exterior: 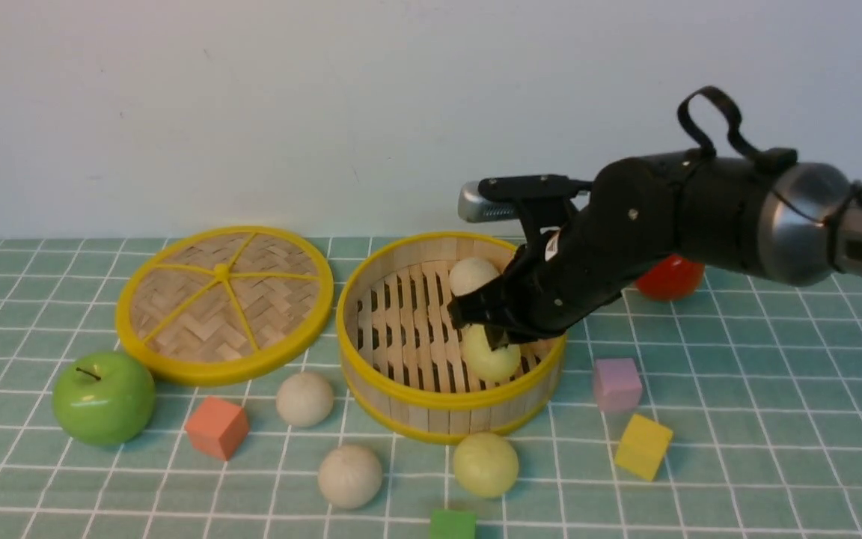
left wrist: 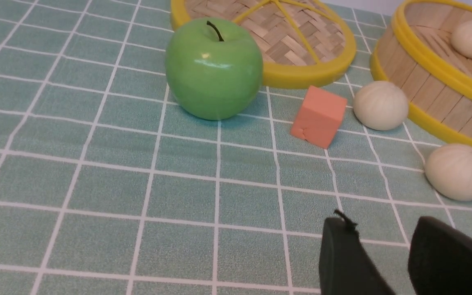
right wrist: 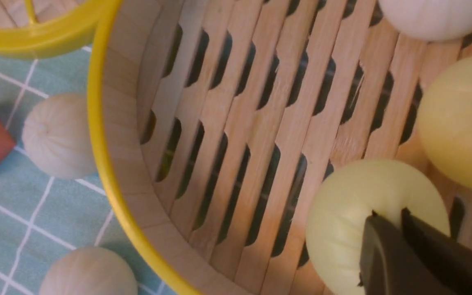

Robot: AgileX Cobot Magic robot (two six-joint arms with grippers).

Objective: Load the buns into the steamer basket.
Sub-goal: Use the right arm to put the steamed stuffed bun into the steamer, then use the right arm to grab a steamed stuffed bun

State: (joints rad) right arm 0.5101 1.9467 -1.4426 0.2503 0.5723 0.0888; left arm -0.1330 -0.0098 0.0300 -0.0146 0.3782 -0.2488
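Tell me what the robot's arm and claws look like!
The right arm is matte black with a shiny silver joint, a black cable loop on top, a small white-and-red sticker and a grey camera on a black bracket. The right gripper ends in thin black fingers. The left gripper shows two chunky black fingers, one with a little black thread sticking up.

I count six buns [exterior: 304, 399], four cubes [exterior: 216, 427], one green apple [exterior: 103, 398], one red round object [exterior: 670, 278], one steamer basket [exterior: 401, 408] and one lid [exterior: 224, 303].
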